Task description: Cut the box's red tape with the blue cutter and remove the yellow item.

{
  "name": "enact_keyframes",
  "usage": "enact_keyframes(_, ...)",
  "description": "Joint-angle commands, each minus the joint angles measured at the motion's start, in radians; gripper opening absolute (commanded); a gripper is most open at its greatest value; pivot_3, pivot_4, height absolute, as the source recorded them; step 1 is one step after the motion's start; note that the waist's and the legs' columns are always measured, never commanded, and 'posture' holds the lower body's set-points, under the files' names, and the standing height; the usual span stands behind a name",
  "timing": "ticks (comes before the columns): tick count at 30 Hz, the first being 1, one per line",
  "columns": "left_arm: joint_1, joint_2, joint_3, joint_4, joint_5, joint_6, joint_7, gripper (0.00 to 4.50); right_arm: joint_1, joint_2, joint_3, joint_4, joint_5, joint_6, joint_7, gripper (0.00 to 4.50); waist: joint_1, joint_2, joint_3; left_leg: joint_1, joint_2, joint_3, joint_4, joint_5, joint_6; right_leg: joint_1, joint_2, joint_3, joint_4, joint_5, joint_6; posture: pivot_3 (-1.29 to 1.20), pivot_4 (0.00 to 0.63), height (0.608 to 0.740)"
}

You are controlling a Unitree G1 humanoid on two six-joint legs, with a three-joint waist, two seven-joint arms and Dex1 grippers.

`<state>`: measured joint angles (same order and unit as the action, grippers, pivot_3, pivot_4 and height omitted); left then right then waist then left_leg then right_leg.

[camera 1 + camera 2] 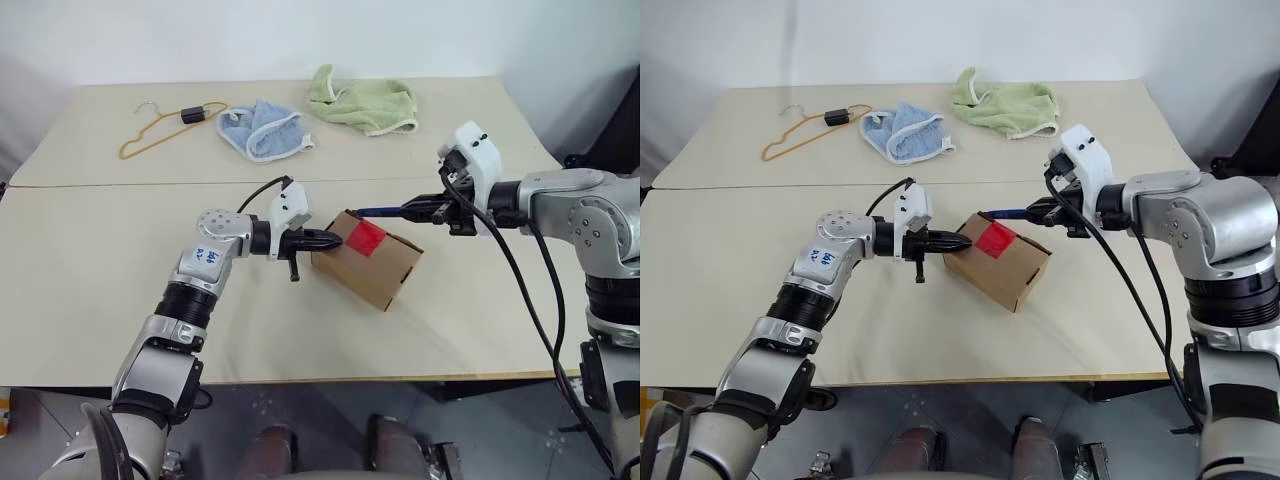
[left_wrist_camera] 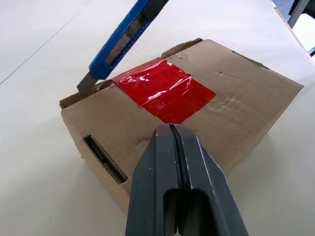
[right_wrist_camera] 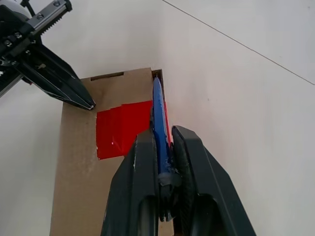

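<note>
While your right gripper (image 3: 162,147) clamps the blue cutter (image 2: 118,42), its blade sits at the box (image 1: 385,270) lid's edge beside the red tape (image 1: 366,238), near mid-table. Your left gripper (image 1: 335,240), fingers pressed together and holding nothing, braces the box's top. Light cardboard will likely slide and dent, so press firmly, cutting along the seam.
</note>
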<state>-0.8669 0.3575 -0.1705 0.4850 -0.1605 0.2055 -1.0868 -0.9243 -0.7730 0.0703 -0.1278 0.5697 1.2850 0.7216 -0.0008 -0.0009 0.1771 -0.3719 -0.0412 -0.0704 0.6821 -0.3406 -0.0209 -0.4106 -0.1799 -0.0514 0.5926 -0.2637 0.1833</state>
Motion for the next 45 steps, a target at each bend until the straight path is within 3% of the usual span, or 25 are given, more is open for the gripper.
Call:
enact_keyframes(1,-0.011,-0.002,0.000,0.017,0.006,-0.006,-0.007,0.00,0.000,-0.003,-0.020,-0.011,-0.007,-0.023,-0.001,0.14,0.000,0.000,0.000,0.000,0.000,0.000,0.000,0.000,0.000,0.000,0.000,0.000,0.000,0.000,0.000,0.00,0.150,0.740)
enact_keyframes(13,-0.022,-0.008,-0.020,0.036,0.036,0.014,0.014,0.00,-0.021,-0.076,0.054,-0.049,-0.002,0.012,0.072,0.14,0.001,0.000,0.000,0.000,0.000,0.000,0.000,0.000,0.000,0.000,0.000,0.000,0.000,0.000,0.000,0.00,0.150,0.740)
enact_keyframes(34,-0.016,-0.011,-0.176,-0.061,0.162,0.301,0.089,0.00,-0.242,-0.128,0.291,0.066,-0.052,0.152,0.194,0.14,0.016,-0.001,-0.001,0.002,0.000,0.000,0.000,0.000,0.000,0.002,0.000,0.000,0.000,0.000,0.000,0.00,0.150,0.740)
enact_keyframes(45,0.000,-0.006,-0.241,-0.080,0.214,0.335,0.110,0.00,-0.297,-0.162,0.368,0.068,-0.068,0.190,0.227,0.14,0.025,-0.004,-0.004,0.002,0.000,0.000,0.000,0.000,0.001,0.003,0.000,0.000,-0.001,0.000,0.000,0.00,0.150,0.740)
